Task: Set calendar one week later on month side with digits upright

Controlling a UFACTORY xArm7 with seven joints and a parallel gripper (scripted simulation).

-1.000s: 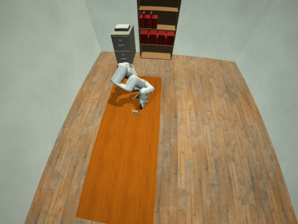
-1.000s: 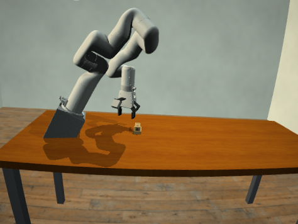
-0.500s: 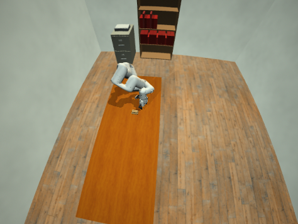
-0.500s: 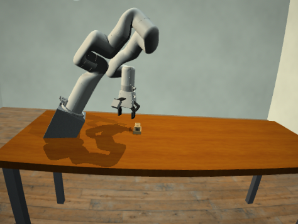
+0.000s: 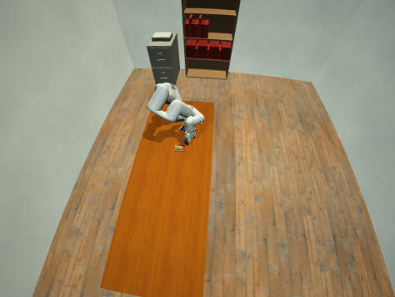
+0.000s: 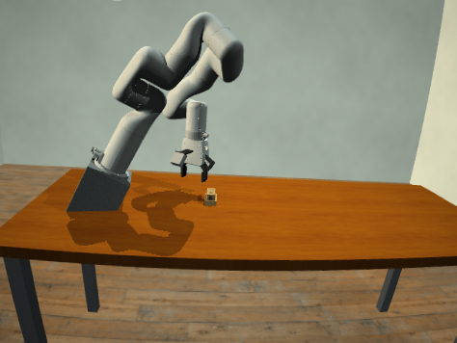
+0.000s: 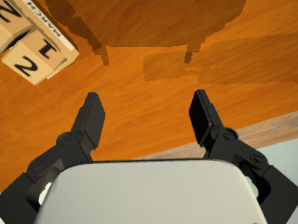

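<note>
The small wooden calendar [image 6: 210, 197] stands on the orange table, also small in the overhead view [image 5: 179, 148]. In the wrist view it sits at the top left: a tray strip lettered MARCH [image 7: 47, 26] with two cubes. The nearer cube [image 7: 35, 55] shows a 2 on top and a 1 on its side; the other cube [image 7: 9, 22] is cut off by the frame edge. My gripper [image 7: 146, 102] is open and empty. It hovers above the table, a little to the left of the calendar in the side view [image 6: 192, 170].
The arm's base [image 6: 98, 188] stands on the table's left part. The table's edge [image 7: 240, 135] shows at the right of the wrist view. A filing cabinet [image 5: 163, 57] and a bookshelf [image 5: 209, 37] stand far behind.
</note>
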